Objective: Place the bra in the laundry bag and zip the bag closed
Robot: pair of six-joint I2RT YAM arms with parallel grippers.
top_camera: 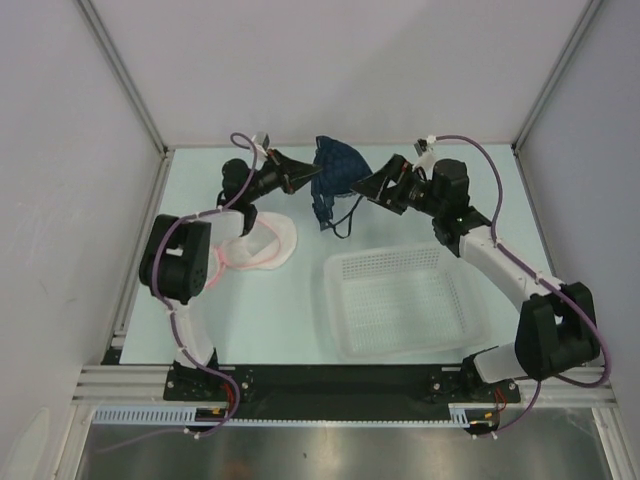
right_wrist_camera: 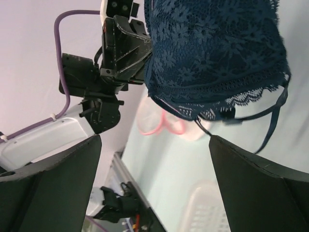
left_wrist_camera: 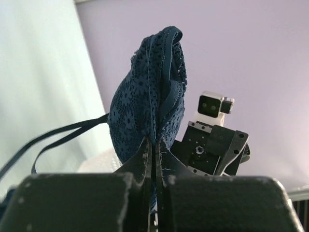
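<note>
Item: bra (top_camera: 335, 172), soft, light, limp lace, hung above the counter (top_camera: 300, 320), its edge pinched in the clamped left fingers (left_wrist_camera: 142, 159). The right fingers (right_wrist_camera: 58, 183) stood wide, empty, beside it; bound hem likely the surest hold.

The bra (right_wrist_camera: 212, 48) is dark blue with little flowers. The laundry bag (top_camera: 272, 240) is white with pink edges. The basket (top_camera: 400, 300) is white.

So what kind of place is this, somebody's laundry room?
Probably not: it looks like a robot lab test cell. Panel walls on aluminium posts enclose a pale table, and a left arm and right arm are bolted at its near edge.
</note>
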